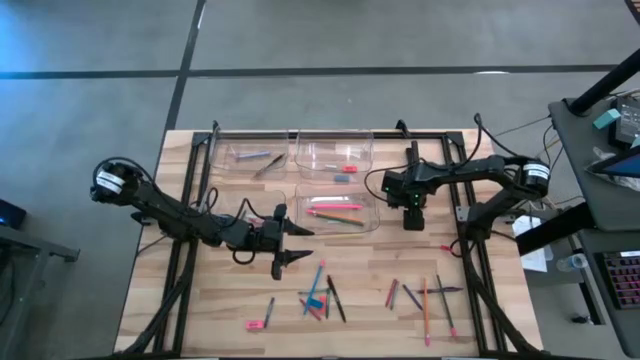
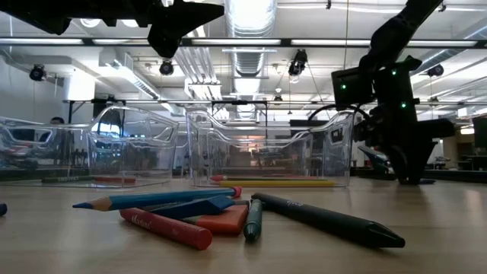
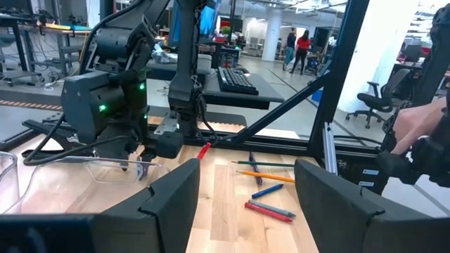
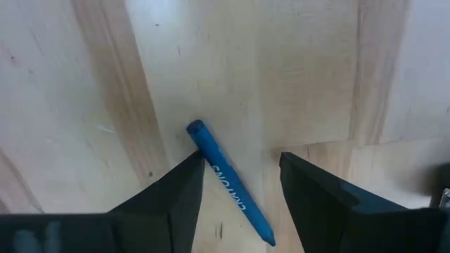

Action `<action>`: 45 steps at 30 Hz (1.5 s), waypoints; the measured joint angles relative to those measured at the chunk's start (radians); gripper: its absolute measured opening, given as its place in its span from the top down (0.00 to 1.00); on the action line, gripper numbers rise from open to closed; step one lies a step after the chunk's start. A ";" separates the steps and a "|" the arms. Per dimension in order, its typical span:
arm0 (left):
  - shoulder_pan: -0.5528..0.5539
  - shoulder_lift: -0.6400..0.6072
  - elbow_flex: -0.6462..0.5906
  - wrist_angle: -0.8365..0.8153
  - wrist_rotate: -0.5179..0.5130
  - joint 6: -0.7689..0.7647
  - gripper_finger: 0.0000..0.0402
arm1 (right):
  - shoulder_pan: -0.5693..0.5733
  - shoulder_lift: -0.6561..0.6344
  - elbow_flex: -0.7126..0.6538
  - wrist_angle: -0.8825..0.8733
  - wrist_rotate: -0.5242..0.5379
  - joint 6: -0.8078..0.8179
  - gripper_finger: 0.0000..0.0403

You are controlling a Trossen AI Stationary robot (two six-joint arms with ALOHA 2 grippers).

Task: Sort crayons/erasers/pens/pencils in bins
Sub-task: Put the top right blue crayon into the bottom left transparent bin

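Right gripper (image 4: 235, 179) pointing straight down at bare table (image 1: 230, 300), just beside the right side of the front right bin (image 1: 338, 207); fingers apart, astride a blue crayon (image 4: 228, 181) lying flat on the wood, not closed on it. White lettering printed along that crayon, too small to read. Open wood all around it, the black frame rail (image 1: 468, 235) near on the outer side.

Left gripper (image 1: 290, 245) lifted above the table in front of the left bins, pointing to the right, fingers also apart and empty.

Four clear bins (image 1: 335, 152) in a block at the far middle of the table: long pencils (image 1: 335, 213) in the front right one, small erasers (image 1: 345, 172) in the far right one, thin dark pens (image 1: 262, 160) in the far left one.

Loose sticks (image 1: 322, 295) scattered along the near edge in two groups, with free wood between them. White script on a red crayon (image 2: 166, 227) in the low view, not legible.
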 joint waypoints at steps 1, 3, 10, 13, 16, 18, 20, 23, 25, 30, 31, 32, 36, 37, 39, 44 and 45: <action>0.000 0.000 0.000 0.000 0.000 0.000 0.46 | 0.000 0.009 -0.002 0.002 -0.001 0.002 0.56; 0.000 0.000 0.000 0.000 0.001 0.000 0.46 | 0.000 0.028 -0.006 0.004 -0.002 0.004 0.61; -0.001 0.000 0.000 0.000 0.002 -0.002 0.46 | 0.000 0.084 -0.006 0.007 -0.036 0.016 0.84; -0.001 0.000 0.000 0.000 0.002 -0.002 0.46 | 0.000 0.082 -0.006 0.007 -0.057 0.008 0.92; -0.001 0.000 0.000 0.000 0.002 -0.002 0.46 | 0.000 0.049 -0.006 -0.003 -0.059 0.022 0.96; -0.001 0.000 0.000 0.000 0.001 -0.002 0.46 | 0.000 0.010 -0.002 -0.015 -0.062 0.035 0.96; 0.000 0.000 0.000 0.000 0.001 -0.002 0.46 | 0.000 -0.040 -0.001 -0.020 -0.066 0.047 0.96; 0.000 0.000 0.000 0.000 0.001 -0.002 0.46 | 0.000 -0.124 -0.002 -0.034 -0.080 0.064 0.96; 0.000 0.000 0.000 0.000 0.001 -0.002 0.46 | 0.000 -0.185 0.006 -0.080 -0.100 0.098 0.96; 0.000 0.001 0.000 0.000 0.000 -0.002 0.46 | 0.000 -0.325 0.021 -0.098 -0.139 0.140 0.96; 0.000 0.001 0.000 0.000 0.000 -0.002 0.46 | 0.000 -0.350 0.026 -0.091 -0.154 0.153 0.97; 0.000 0.001 0.000 0.000 0.000 -0.002 0.46 | 0.000 -0.376 0.032 -0.082 -0.170 0.162 0.97; 0.000 0.002 0.000 0.000 0.000 -0.005 0.46 | 0.000 -0.464 0.047 -0.084 -0.210 0.194 0.97; 0.000 0.002 0.000 0.000 0.000 -0.005 0.46 | 0.000 -0.484 0.054 -0.075 -0.225 0.204 0.97; 0.000 0.002 0.001 0.000 0.000 -0.007 0.46 | 0.000 -0.525 0.062 -0.054 -0.252 0.225 0.97; 0.000 0.007 0.002 0.006 -0.001 -0.012 0.46 | 0.000 -0.605 0.064 0.092 -0.360 0.295 0.97; 0.000 0.015 0.002 0.020 -0.002 -0.015 0.46 | 0.000 -0.615 0.064 0.125 -0.380 0.313 0.97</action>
